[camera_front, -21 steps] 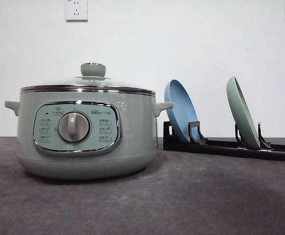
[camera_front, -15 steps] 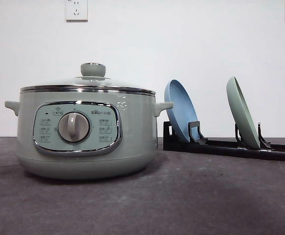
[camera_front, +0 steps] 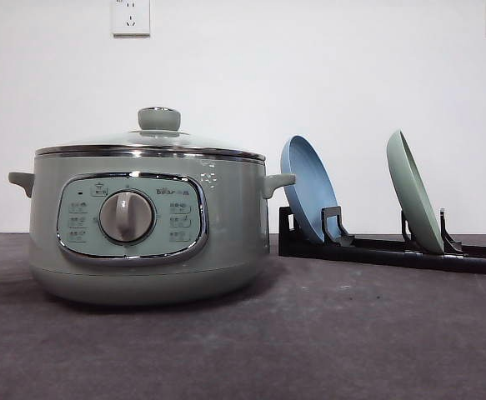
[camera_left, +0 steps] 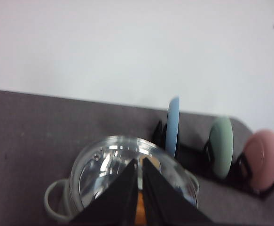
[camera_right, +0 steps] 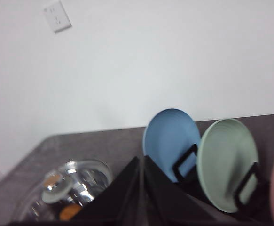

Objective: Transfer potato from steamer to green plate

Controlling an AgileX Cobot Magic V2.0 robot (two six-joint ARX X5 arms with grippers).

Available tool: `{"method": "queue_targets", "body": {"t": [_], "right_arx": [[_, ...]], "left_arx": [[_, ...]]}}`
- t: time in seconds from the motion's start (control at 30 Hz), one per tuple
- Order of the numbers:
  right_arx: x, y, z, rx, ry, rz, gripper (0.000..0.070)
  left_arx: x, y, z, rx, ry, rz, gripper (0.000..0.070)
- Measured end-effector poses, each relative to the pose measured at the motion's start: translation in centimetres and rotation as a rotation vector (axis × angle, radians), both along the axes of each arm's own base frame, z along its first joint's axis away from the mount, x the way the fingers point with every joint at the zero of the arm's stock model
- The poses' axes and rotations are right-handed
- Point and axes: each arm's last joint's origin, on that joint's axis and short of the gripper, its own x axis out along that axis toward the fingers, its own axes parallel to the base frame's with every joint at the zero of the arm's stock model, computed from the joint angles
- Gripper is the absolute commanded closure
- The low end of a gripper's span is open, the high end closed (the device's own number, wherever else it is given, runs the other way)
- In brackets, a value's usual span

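On my left wrist camera, the left gripper [camera_left: 139,162] has its jaws closed, the two dark fingers meeting tip to tip with nothing between them, above the steamer's glass lid [camera_left: 122,165]. A sliver of orange, the potato [camera_left: 140,214], shows under the glass between the fingers. The right gripper [camera_right: 142,162] likewise has its jaws together and empty. Past it I see the potato [camera_right: 71,212] as an orange patch through the lid, beside the green knob [camera_right: 53,194].

From the front, the steamer [camera_front: 147,225] stands on the dark table [camera_front: 309,350], lid seated. To its right a black rack [camera_front: 393,246] holds the blue plate [camera_front: 308,196], then the green plate [camera_front: 413,192], both on edge and tilted, the blue one close to the steamer. A pink plate [camera_left: 261,157] stands last in the rack.
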Motion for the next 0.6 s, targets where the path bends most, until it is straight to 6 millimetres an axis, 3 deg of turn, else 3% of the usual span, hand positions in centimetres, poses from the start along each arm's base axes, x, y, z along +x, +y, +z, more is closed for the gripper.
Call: {"method": "queue_targets", "body": {"t": [0.23,0.4,0.6], "right_arx": [[0.9,0.7,1.8,-0.127,0.021,0.129,0.0696],[1.7,1.7,1.1,-0.151,0.078,0.283,0.0696],[2.1,2.8,-0.1,-0.241,0.158,0.41,0.0696]], "left_arx": [[1.6,-0.8,0.7,0.04,0.031,-0.164,0.0691],[2.9,-1.5,0.1,0.065,0.073,-0.211,0.069],[2.9,-1.9,0.0,0.074,0.078,-0.241,0.0672]]}}
